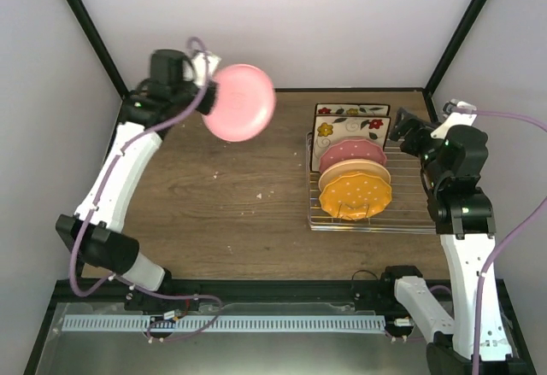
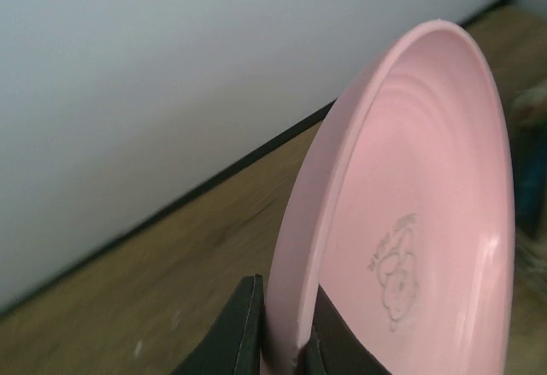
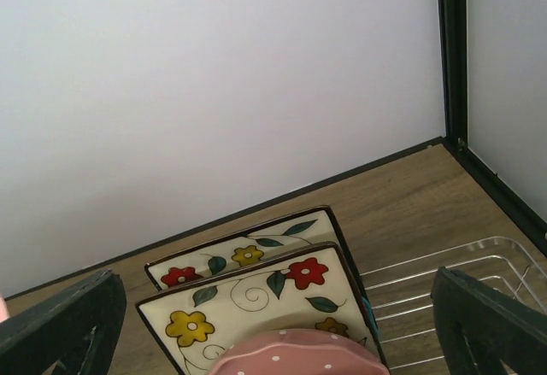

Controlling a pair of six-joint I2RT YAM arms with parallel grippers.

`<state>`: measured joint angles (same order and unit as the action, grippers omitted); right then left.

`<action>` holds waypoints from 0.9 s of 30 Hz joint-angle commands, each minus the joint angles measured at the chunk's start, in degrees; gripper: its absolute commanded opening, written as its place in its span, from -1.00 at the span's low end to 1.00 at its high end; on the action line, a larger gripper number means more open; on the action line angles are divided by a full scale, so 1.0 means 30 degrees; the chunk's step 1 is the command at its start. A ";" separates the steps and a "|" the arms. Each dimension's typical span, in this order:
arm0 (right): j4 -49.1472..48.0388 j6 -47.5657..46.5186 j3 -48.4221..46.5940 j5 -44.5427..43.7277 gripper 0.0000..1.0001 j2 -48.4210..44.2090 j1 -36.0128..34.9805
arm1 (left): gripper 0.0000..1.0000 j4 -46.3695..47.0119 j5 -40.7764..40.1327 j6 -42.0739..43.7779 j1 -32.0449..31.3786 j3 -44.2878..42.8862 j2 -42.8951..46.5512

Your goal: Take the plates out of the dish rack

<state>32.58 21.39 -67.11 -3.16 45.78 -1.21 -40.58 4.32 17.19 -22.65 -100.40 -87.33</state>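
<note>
My left gripper (image 1: 208, 95) is shut on the rim of a plain pink plate (image 1: 241, 102) and holds it high above the table's far left; in the left wrist view the plate (image 2: 410, 221) stands at a slant between my fingers (image 2: 244, 328). The silver wire dish rack (image 1: 402, 200) at the right holds two square cream flower plates (image 1: 350, 119), a dotted dark pink plate (image 1: 352, 151), a yellow plate (image 1: 353, 172) and an orange dotted plate (image 1: 356, 194). My right gripper (image 1: 404, 127) is open, just right of the square plates (image 3: 256, 294). No teal plate is clearly seen.
Black frame posts (image 1: 461, 29) and white walls close in the brown table (image 1: 231, 204) at the back and sides. A black post (image 3: 451, 50) stands at the right of the right wrist view.
</note>
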 commanded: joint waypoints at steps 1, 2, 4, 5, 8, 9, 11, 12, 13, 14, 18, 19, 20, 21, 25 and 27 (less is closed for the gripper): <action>-0.0720 0.0459 -0.0715 -0.0061 1.00 0.0619 0.0111 | -0.92 -0.0088 0.3484 -0.4566 0.6057 0.0789 -0.1265; -0.0755 0.0506 -0.0737 -0.0009 1.00 0.0685 0.0122 | -0.92 0.0017 0.4399 -0.5651 0.7200 0.1121 -0.1735; -0.0799 0.0574 -0.0770 0.0067 1.00 0.0778 0.0111 | -0.92 0.0992 0.6148 -0.7759 0.9283 0.2380 -0.2468; -0.0787 0.0601 -0.0788 0.0106 1.00 0.0818 0.0111 | -0.92 0.1822 0.7008 -0.8712 0.9951 0.3195 -0.2636; -0.0591 0.0590 -0.0922 0.0139 1.00 0.0881 0.0111 | -0.92 0.4239 0.7767 -1.1305 1.1085 0.5738 -0.2852; -0.0438 0.0592 -0.1012 0.0126 1.00 0.0923 0.0111 | -0.92 0.5011 0.8032 -1.2092 1.1373 0.6512 -0.2915; -0.0194 0.0566 -0.1157 0.0123 0.99 0.0941 0.0112 | -0.92 0.6611 0.8268 -1.3761 1.1933 0.8030 -0.3139; -0.0060 0.0549 -0.1195 0.0131 1.00 0.0941 0.0104 | -0.92 0.7604 0.8351 -1.4498 1.2223 0.8827 -0.3251; 0.0049 0.0547 -0.1277 0.0139 1.00 0.0919 0.0110 | -0.92 0.8431 0.8321 -1.5176 1.2457 0.9425 -0.3452; 0.0198 0.0529 -0.1335 0.0144 1.00 0.0913 0.0104 | -0.92 0.9146 0.8303 -1.5707 1.2632 0.9899 -0.3712; 0.0686 0.0488 -0.1604 0.0046 1.00 0.0832 0.0108 | -0.92 1.1114 0.7810 -1.7274 1.2968 1.0490 -0.4929; 0.0776 0.0470 -0.1621 0.0055 1.00 0.0803 0.0111 | -0.92 1.1470 0.7554 -1.7610 1.2971 1.0511 -0.5259; 0.0867 0.0501 -0.1660 0.0038 1.00 0.0781 0.0115 | -0.92 1.1690 0.7266 -1.7810 1.2971 1.0474 -0.5395; 0.0948 0.0523 -0.1701 0.0029 1.00 0.0768 0.0112 | -0.92 1.1806 0.6926 -1.7926 1.3001 1.0429 -0.5599; 0.1270 0.0646 -0.1799 -0.0016 1.00 0.0592 0.0119 | -0.92 1.1376 0.5723 -1.8060 1.3037 1.0313 -0.6388; 0.1422 0.0697 -0.1800 -0.0131 1.00 0.0436 0.0111 | -0.92 1.0997 0.5228 -1.8062 1.3049 1.0397 -0.6578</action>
<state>35.24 23.03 -69.73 -2.81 48.36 -1.21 -9.50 23.00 -34.61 16.25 -69.14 -106.06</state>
